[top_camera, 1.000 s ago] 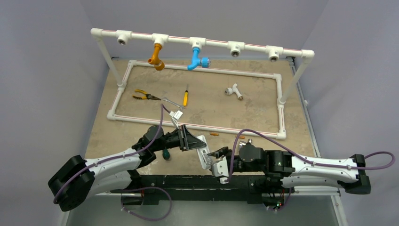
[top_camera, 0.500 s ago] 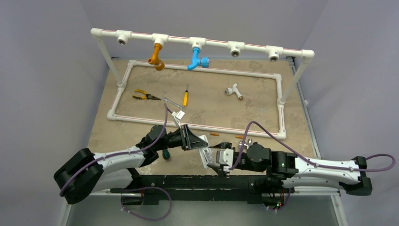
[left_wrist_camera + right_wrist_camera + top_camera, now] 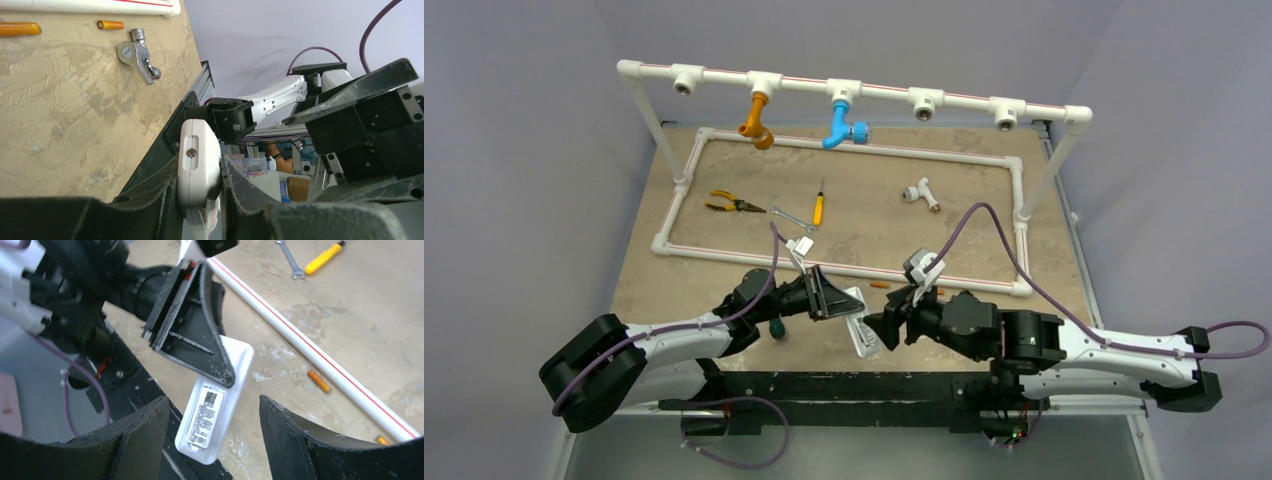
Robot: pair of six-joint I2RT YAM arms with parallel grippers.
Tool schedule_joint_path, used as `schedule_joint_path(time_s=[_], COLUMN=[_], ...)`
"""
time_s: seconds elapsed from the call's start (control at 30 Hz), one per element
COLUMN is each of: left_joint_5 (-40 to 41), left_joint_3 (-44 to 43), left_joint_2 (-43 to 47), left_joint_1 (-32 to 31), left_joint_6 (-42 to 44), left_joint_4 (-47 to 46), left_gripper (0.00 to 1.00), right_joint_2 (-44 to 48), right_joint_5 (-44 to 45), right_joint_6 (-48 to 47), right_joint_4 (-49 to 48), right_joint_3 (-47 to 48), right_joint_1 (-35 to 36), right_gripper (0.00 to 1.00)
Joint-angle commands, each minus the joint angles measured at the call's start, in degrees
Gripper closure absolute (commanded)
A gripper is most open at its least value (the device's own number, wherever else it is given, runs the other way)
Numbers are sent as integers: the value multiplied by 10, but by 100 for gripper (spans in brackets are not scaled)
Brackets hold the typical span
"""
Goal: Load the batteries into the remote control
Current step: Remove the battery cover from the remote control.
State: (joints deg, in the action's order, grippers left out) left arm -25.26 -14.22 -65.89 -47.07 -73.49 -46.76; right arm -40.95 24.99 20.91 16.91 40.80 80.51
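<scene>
Left gripper (image 3: pixel 836 300) clamped tight on remote control (image 3: pixel 207 420); right gripper (image 3: pixel 212 405) empty, fingers spread wide, at its three o'clock; batteries (image 3: pixel 318 381) on table (image 3: pixel 654 290) at one o'clock.

- The remote control (image 3: pixel 216 412) is white, with a black-and-white label.
- The batteries (image 3: pixel 318 381) are orange.
- The pipe (image 3: pixel 300 340) is white with a thin red line.
- The table (image 3: pixel 370 300) is sandy brown and blotchy.

The remote control (image 3: pixel 215 410) is a white handset with its labelled back showing. It is tilted and clamped edgewise between the left gripper's (image 3: pixel 849 312) fingers (image 3: pixel 195 345), on the near side of the white pipe rail (image 3: pixel 754 257), by the desk's (image 3: pixel 674 290) edge. Two orange batteries (image 3: pixel 880 285) lie flat just beside that rail, apart from each other.
</scene>
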Motion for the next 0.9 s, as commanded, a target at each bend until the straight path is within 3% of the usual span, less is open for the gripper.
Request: schedule_joint_path(time_s=[0.0, 0.17, 0.3, 0.37, 0.53, 0.67, 0.87], left_joint_5=[7, 11, 12, 13, 9, 8, 7], left_joint_3=[6, 9, 9, 9, 2, 1, -5], left_joint_2=[8, 11, 12, 14, 13, 14, 10], left_joint_1=[-3, -3, -3, -3, -3, -4, -4], left_joint_6=[-6, -6, -6, -6, -6, -5, -3], left_joint_4=[-44, -40, -39, -37, -33, -31, -29], left_gripper=[100, 100, 100, 100, 100, 100, 100], right_joint_2=[-10, -42, -121, -149, -145, -152, -196], right_joint_5=[97, 92, 189, 209, 183, 185, 85], right_joint_6=[165, 242, 287, 305, 288, 305, 271], right_joint_4=[125, 166, 250, 285, 210, 226, 181], right_joint_3=[62, 65, 133, 165, 132, 127, 124], right_joint_1=[1, 29, 125, 140, 140, 132, 66], right_gripper=[34, 33, 32, 31, 31, 33, 35])
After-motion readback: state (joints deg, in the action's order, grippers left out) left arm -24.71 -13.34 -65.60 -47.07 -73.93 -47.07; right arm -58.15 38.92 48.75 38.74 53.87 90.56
